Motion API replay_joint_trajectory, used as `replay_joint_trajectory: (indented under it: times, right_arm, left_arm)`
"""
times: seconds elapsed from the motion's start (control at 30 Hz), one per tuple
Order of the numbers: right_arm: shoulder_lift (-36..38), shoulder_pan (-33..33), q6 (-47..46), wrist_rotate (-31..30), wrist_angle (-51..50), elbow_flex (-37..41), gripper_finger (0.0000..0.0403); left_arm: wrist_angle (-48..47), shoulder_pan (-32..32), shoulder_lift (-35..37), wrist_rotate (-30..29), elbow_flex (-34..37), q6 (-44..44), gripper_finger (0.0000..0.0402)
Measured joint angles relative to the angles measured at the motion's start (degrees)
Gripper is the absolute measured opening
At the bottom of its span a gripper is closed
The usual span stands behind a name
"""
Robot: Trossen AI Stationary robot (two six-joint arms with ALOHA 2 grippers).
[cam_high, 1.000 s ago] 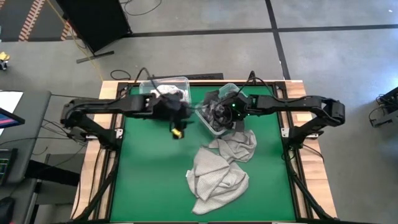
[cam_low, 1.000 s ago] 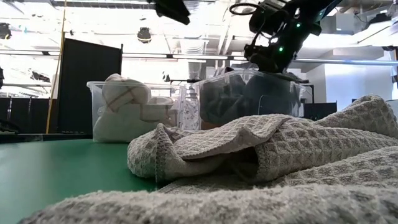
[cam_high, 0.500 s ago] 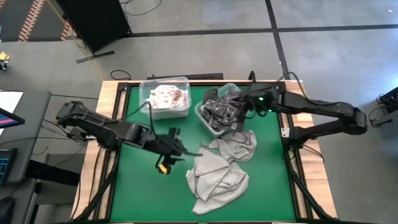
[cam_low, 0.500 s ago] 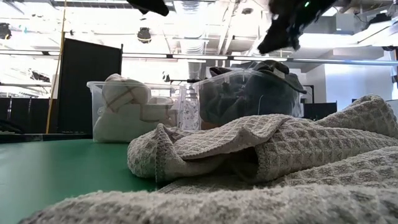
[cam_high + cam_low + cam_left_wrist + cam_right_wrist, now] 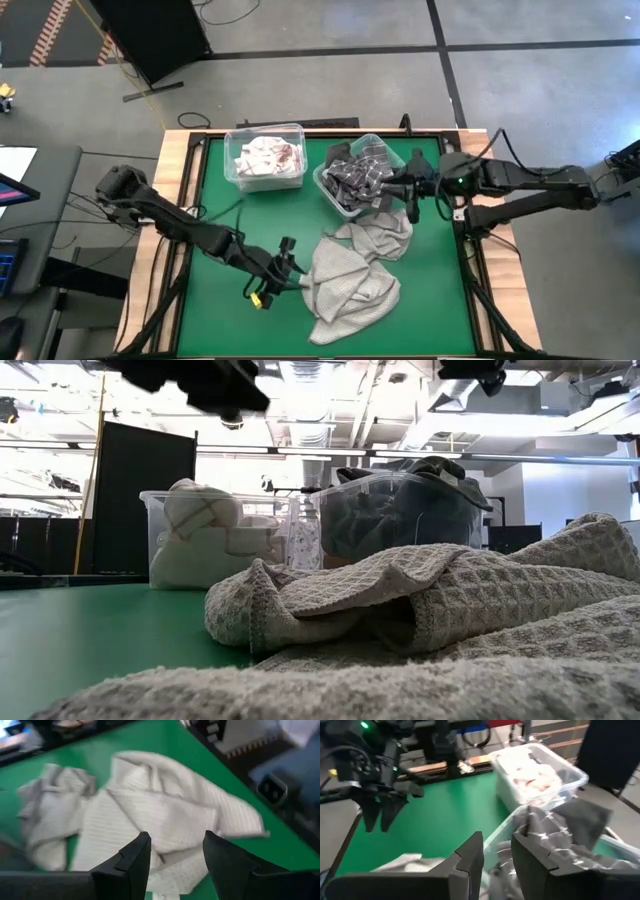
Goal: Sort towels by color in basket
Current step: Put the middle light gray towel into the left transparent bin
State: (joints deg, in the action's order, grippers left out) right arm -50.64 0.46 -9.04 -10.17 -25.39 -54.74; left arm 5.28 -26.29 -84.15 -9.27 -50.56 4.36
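Soft, light, floppy light grey waffle-weave towels (image 5: pixel 352 275) heaped at near centre of the green table (image 5: pixel 230 225), best pinched at a raised fold; left gripper (image 5: pixel 283 270) apart and empty just left of them, right gripper (image 5: pixel 412 190) apart, empty, beside the dark-towel bin (image 5: pixel 325 185).

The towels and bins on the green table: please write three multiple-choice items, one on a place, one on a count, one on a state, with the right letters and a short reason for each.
1. Where do the light grey towels lie?
A. in a bin
B. loose on the green table
C. on the floor

2. How many clear bins stand on the table?
A. one
B. two
C. four

3. What is the left gripper holding?
A. nothing
B. an orange towel
C. a bin lid

Answers:
1 B, they are heaped on the mat in the high view.
2 B, the bin of white towels and the bin of dark towels.
3 A, its fingers stand apart over the towels with nothing between.
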Motion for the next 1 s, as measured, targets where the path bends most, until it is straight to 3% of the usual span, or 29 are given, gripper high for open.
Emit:
replay_joint_trajectory:
  times: [0.17,0.4,0.57,0.83,0.9,1.0]
  right_arm:
    - [-1.6,3.5,0.0,-0.4,-1.5,0.0,0.0149]
    - [-4.7,5.7,-1.1,-0.7,-3.0,0.0,0.0225]
    - [-6.4,5.7,-1.7,-0.7,-3.1,0.0,0.0252]
    - [-9.7,5.6,-2.0,-0.7,-2.7,0.0,0.0254]
    - [-10.7,5.6,-2.8,-0.7,-3.1,0.0,0.0254]
    - [-12.1,6.0,-3.0,-0.7,-3.5,0.0,0.0254]
  left_arm:
    - [5.8,-2.0,-9.0,-0.8,-0.8,3.8,0.0193]
    - [8.6,-2.3,-18.2,-0.6,-4.4,4.1,0.0254]
    - [8.9,-2.2,-24.2,6.9,-6.1,4.2,0.0264]
    - [8.5,-1.1,-30.8,0.4,-10.0,3.4,0.0253]
    - [6.7,-0.9,-30.9,0.4,-11.0,3.3,0.0230]
    - [1.6,-0.9,-30.6,0.3,-12.7,4.2,0.0163]
